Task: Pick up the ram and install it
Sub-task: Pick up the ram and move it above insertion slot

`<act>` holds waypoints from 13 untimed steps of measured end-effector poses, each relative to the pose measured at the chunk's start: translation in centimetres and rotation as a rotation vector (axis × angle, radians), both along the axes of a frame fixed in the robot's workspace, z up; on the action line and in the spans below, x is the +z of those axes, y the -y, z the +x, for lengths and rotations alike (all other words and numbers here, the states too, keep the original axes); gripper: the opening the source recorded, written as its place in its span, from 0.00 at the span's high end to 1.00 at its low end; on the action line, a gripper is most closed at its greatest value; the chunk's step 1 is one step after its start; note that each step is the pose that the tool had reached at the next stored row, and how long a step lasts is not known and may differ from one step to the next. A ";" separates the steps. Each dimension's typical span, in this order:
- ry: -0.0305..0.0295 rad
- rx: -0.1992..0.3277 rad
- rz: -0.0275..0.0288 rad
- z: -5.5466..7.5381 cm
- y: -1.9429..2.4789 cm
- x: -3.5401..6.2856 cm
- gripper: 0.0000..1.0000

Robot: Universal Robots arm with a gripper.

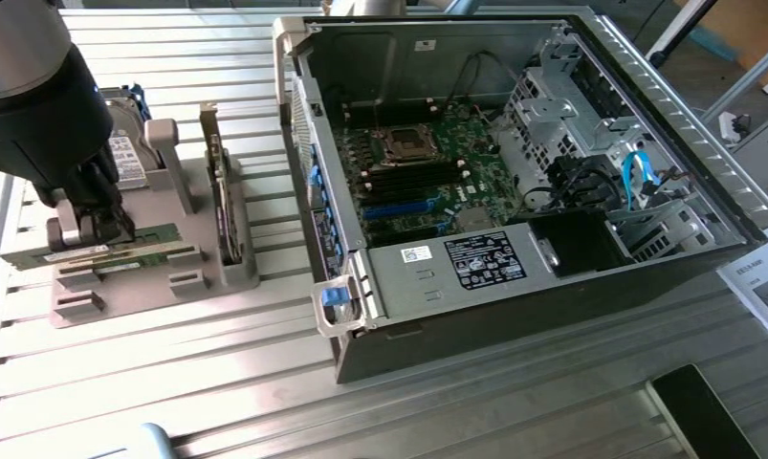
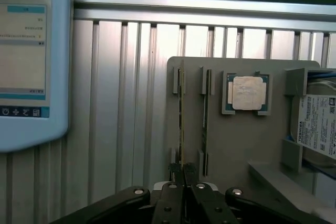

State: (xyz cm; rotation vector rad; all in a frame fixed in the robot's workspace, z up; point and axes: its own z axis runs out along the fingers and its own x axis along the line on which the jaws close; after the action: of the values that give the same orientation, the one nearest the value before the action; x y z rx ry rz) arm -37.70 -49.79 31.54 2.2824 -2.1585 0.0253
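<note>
The ram (image 2: pixel 181 114) is a thin green stick held on edge in my gripper, clear above the slots of the grey holder (image 2: pixel 236 145). In the exterior view the ram (image 1: pixel 128 254) hangs above the holder's near side, at the exterior view's left. My gripper (image 2: pixel 181 172) holds it near its middle, its black fingers (image 2: pixel 174 170) pressed close on either side of the stick. From the exterior view the gripper (image 1: pixel 97 239) points straight down above the holder. A look-alike second green stick (image 2: pixel 205 124) sits in the neighbouring slot, untouched.
A CPU (image 2: pixel 248 93) and a hard drive (image 2: pixel 317 124) rest in the same holder. A taller card with a metal bracket (image 1: pixel 224 201) stands at the holder's edge. The open computer case (image 1: pixel 486 172) with its motherboard (image 1: pixel 416 177) lies to the exterior view's right. A teach pendant (image 2: pixel 26 56) lies nearby.
</note>
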 end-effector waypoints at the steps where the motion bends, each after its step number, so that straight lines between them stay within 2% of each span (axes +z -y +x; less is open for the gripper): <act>1: 0.0000 0.000 0.0000 0.0 0.00 0.15 0.88; 13: 0.0000 -0.001 0.0000 0.0 0.00 1.59 0.88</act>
State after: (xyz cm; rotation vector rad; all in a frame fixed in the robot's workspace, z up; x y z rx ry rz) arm -37.70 -49.79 33.13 2.2812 -2.1598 0.0253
